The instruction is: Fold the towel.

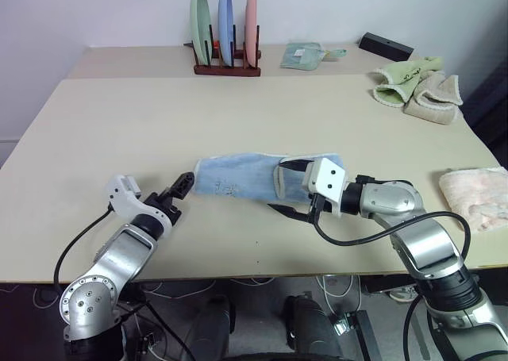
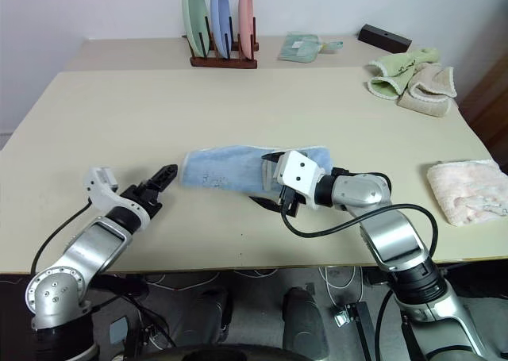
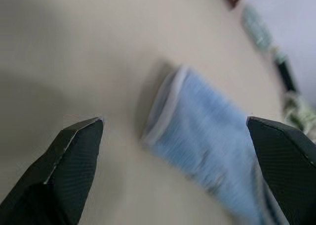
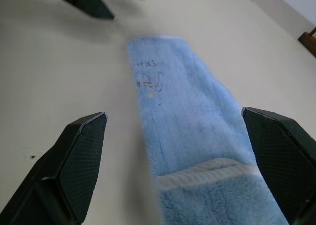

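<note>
While the towel lies as a long, narrow folded strip near the front of the surface, both hands stand wide open and hold nothing; the left hand sits just off the strip's left end, fingers apart and clear of the cloth, and the right hand straddles the right part of the strip, one finger on the far side, one on the near side, the cloth running between them. The dark embroidered mark faces up toward the left end; a whitish trim band crosses the strip near the right hand.

The strip looks ready for another fold — end over end, I judge — and the risks sit there. The left hand is beside the edge, not over it; if it closes where it is, it would pinch air or only the top layer, and lifting one layer would peel the strip open rather than fold it. The right hand spans the whole width; closing from there could bunch the soft cloth into a ridge and skew the edges. A drag along the smooth surface could slide the whole strip instead of turning it over.

The other towels at the far right and the plate rack at the back are well apart — no snag there.
</note>
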`<move>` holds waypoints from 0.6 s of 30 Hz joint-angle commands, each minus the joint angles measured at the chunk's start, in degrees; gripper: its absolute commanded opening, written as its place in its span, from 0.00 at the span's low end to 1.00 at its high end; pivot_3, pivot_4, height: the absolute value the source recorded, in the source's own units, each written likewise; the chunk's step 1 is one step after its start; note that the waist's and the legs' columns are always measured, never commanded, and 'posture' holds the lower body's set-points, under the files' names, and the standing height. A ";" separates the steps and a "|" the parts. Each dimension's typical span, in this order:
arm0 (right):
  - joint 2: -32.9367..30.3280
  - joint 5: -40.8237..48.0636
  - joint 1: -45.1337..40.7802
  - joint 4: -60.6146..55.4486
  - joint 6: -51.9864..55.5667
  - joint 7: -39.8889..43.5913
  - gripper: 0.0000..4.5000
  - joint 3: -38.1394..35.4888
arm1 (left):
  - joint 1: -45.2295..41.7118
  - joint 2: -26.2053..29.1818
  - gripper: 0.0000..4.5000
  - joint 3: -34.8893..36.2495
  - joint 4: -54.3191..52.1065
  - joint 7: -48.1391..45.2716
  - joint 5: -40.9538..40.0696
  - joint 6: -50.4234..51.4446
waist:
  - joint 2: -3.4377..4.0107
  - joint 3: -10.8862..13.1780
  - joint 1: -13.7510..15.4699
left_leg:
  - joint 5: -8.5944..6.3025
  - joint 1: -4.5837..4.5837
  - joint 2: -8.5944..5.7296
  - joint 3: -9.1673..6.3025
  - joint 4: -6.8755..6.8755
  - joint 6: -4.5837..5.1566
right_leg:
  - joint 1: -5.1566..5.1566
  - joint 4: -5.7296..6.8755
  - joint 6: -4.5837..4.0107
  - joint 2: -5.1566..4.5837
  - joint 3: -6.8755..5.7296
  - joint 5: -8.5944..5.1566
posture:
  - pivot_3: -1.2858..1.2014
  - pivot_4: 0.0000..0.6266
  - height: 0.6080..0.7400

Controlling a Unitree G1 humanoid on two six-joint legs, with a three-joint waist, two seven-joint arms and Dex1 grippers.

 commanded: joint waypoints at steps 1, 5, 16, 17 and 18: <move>0.30 0.09 -0.38 -1.02 -0.78 -0.38 1.00 -0.42 | -1.34 -0.75 0.99 -2.19 0.53 4.40 -2.07 -0.04 | 0.00 0.00 -0.01 | 0.00 0.00 0.00 0.00 0.00 0.00 | 0.00 0.00 0.00 0.00 0.00 0.00 | 0.52 0.24 1.00; 0.39 -0.06 -0.46 -0.84 -0.95 -0.47 1.00 -0.25 | -4.62 -2.61 0.99 -3.89 4.43 6.73 -2.13 -0.65 | 0.01 0.00 0.11 | 0.00 0.01 0.00 0.00 0.00 0.00 | 0.01 0.00 0.00 0.00 0.00 0.00 | 0.52 0.24 1.00; 1.02 -0.79 -0.77 -0.36 -1.59 -1.68 1.00 -0.10 | -12.38 -5.71 0.88 -4.69 14.19 7.84 -0.05 -0.37 | 0.03 -0.02 0.70 | 0.00 0.04 -0.10 -0.09 0.02 0.00 | 0.13 -0.02 0.01 -0.02 -0.01 0.00 | 0.52 0.24 1.00; 1.05 -0.81 -0.71 -0.41 -1.56 -1.81 1.00 -0.18 | -12.45 -5.85 0.83 -4.56 14.16 7.86 -0.11 -0.34 | 0.03 -0.02 0.81 | 0.00 0.04 -0.10 -0.09 0.02 0.00 | 0.13 -0.02 0.01 -0.02 -0.01 0.00 | 0.52 0.24 1.00; 1.08 -0.83 -0.69 -0.42 -1.53 -1.89 1.00 -0.21 | -12.51 -5.92 0.71 -4.47 14.17 7.85 -0.10 -0.29 | 0.03 -0.02 0.98 | 0.00 0.04 -0.10 -0.09 0.02 0.00 | 0.13 -0.03 0.02 -0.02 -0.01 0.00 | 0.52 0.24 1.00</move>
